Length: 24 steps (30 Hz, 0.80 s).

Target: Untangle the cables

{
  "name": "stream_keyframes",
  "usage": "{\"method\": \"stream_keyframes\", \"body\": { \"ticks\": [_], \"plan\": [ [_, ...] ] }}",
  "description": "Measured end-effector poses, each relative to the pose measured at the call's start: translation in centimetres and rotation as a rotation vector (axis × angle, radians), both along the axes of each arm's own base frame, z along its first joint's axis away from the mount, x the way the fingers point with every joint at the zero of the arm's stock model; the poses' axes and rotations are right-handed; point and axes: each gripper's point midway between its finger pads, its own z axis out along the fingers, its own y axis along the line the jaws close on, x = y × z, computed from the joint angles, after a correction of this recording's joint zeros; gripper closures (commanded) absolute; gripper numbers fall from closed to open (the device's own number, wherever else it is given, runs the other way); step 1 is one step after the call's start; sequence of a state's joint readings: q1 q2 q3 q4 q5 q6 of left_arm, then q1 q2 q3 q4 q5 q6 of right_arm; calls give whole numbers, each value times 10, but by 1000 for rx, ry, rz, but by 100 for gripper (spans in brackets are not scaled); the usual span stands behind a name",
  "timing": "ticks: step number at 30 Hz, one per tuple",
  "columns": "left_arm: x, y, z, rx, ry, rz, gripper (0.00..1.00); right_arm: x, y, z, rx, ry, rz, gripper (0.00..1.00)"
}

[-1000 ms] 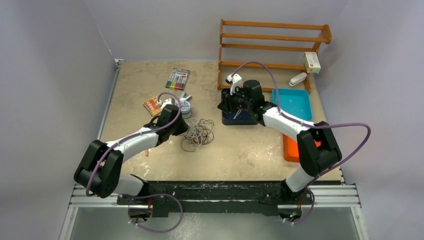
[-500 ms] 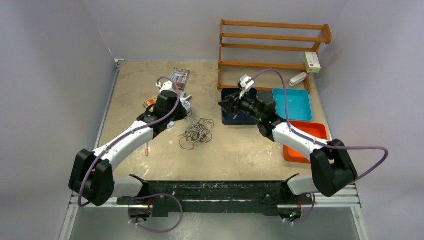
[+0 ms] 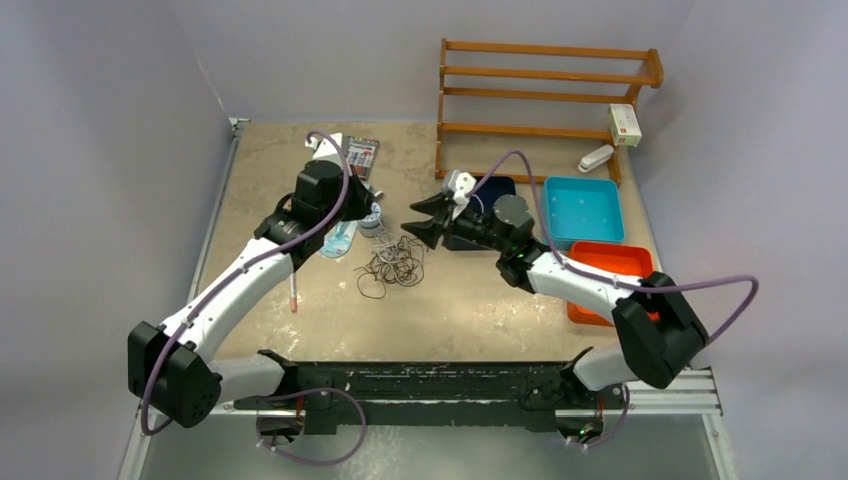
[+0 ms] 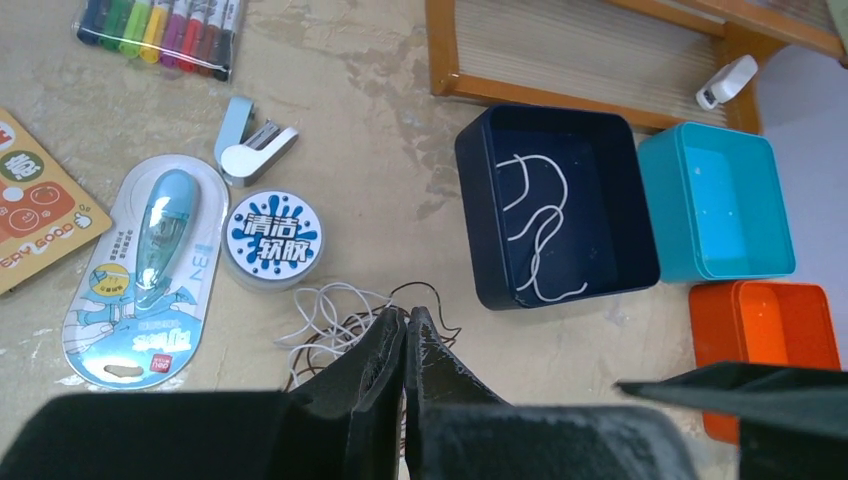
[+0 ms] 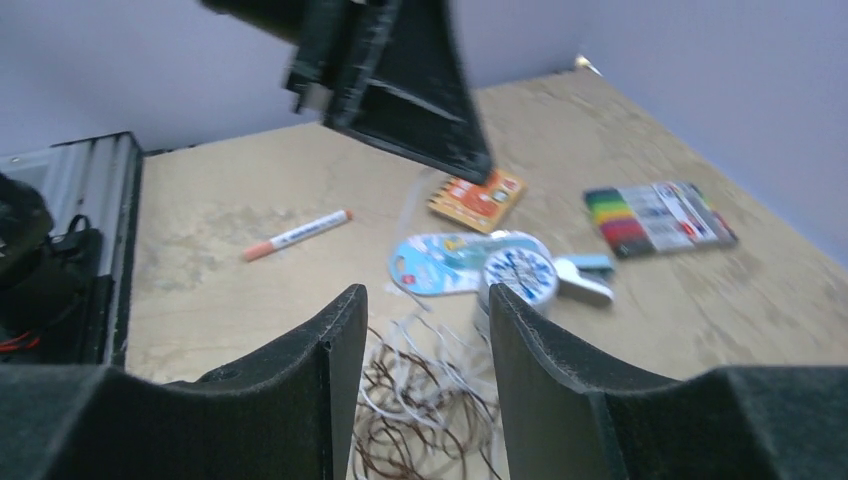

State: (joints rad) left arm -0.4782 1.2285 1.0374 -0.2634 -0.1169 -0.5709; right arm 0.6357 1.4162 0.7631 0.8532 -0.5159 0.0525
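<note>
Near side first. One orange-tipped marker [image 3: 292,295] lies on the worktop [image 3: 480,310], toward the left edge and nearer than the tangle.

The cables [image 3: 393,264] are brown and white loops in one tangled pile, about mid-worktop and slightly left of centre.

Right gripper [image 5: 420,350] is released, jaws apart with nothing between them. It hovers at the pile's right side, and the loops show through the gap.

Left gripper [image 4: 405,318] is clenched, tips pressed together above the pile's far-left side. Can't tell if a strand is pinched.

Just past the pile, toward the left edge:
- round tin [image 4: 272,240]
- blue correction-tape pack [image 4: 150,270]
- orange card [image 4: 30,220]
- small blue-and-white clip [image 4: 250,150]

Marker set [image 4: 165,30] sits close to the far edge.

Right of the pile is the navy bin [image 4: 610,200], with one loose white cable [image 4: 540,240] curled inside. Teal bin [image 4: 715,205] is just beside it on the right. Orange bin [image 4: 760,330] is at the right edge, nearer than the teal.

Wooden rack [image 3: 545,90] runs along the far edge toward the far-right corner. A white stapler [image 3: 596,157] and a small box [image 3: 624,124] are at its right end.
</note>
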Motion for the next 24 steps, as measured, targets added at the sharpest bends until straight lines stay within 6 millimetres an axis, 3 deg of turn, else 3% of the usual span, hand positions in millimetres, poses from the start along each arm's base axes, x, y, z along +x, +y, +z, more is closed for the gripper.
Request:
{"method": "stream_keyframes", "body": {
  "ticks": [5,11,17,20,24],
  "plan": [
    [-1,-3,19,-22,-29,-14,100,-11,33,-7,-13,-40,76,48],
    [1,-7,42,-46,-71,-33,100,7,58,-22,-17,-40,91,48],
    [2,-8,66,-54,-107,-40,100,22,78,-24,17,-40,102,52],
    [3,-8,91,-63,-143,-41,100,26,86,-25,35,-39,109,52],
    [4,-7,139,-93,-229,-41,100,25,93,-39,38,-10,122,56]
  ]
}}
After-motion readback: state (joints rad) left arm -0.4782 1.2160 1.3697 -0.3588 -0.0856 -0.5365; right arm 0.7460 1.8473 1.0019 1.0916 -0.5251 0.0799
